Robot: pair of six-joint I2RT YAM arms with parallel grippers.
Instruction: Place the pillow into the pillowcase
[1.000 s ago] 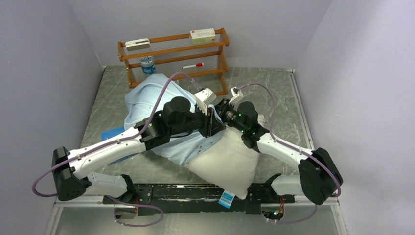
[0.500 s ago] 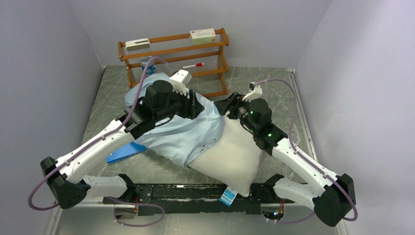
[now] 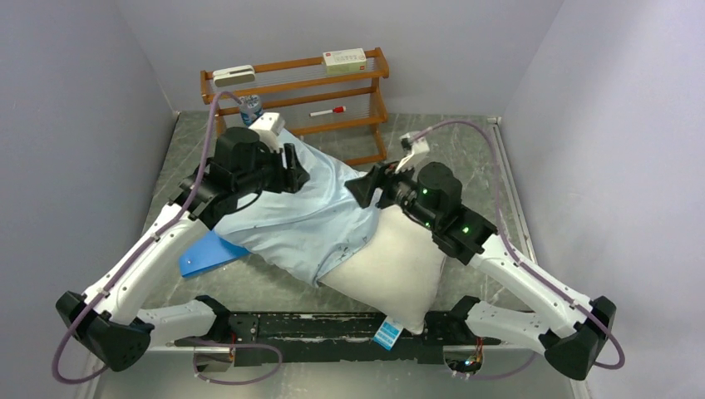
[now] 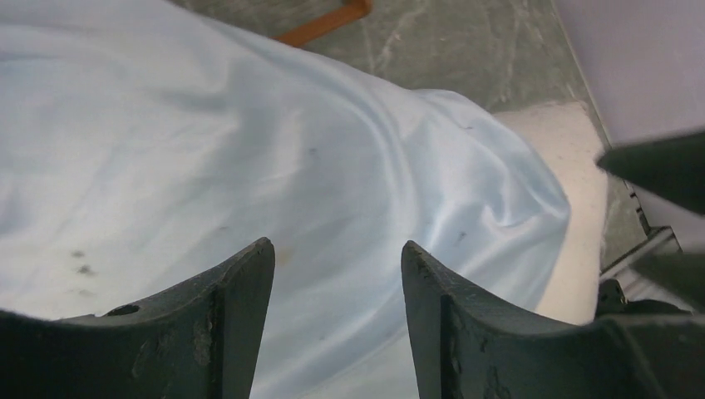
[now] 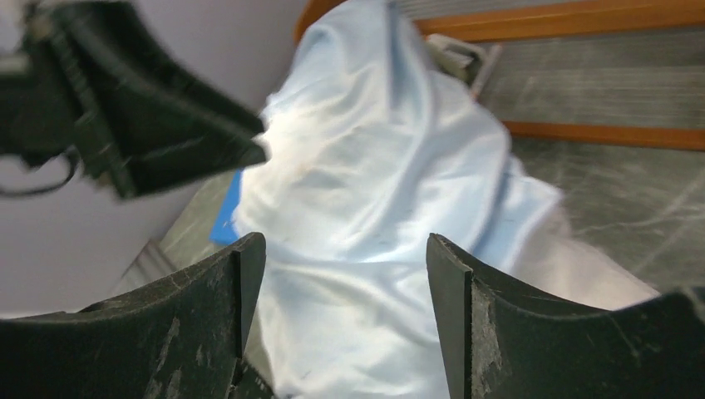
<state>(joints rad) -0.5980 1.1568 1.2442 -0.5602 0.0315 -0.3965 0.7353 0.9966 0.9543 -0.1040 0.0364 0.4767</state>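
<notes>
From above: grey walls hem the marbled grey desk (image 3: 490, 158) on both sides. The thin sky-blue fabric pillowcase (image 3: 308, 216) sheathes the left part of the plump white pillow (image 3: 391, 270) (its near corner reaches the desk's near edge). My left pincer (image 3: 289, 169) and right pincer (image 3: 366, 187) reach over the cloth. Left wrist: fingers parted, gripping nothing. Right wrist: likewise parted, empty.

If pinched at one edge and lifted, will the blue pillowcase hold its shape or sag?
Probably sags: the pillowcase lies wrinkled over part of the pillow, following its bulge. Likely light: the folds look thin and soft. Its faint sheen suggests it could slip from a pinch.
</notes>
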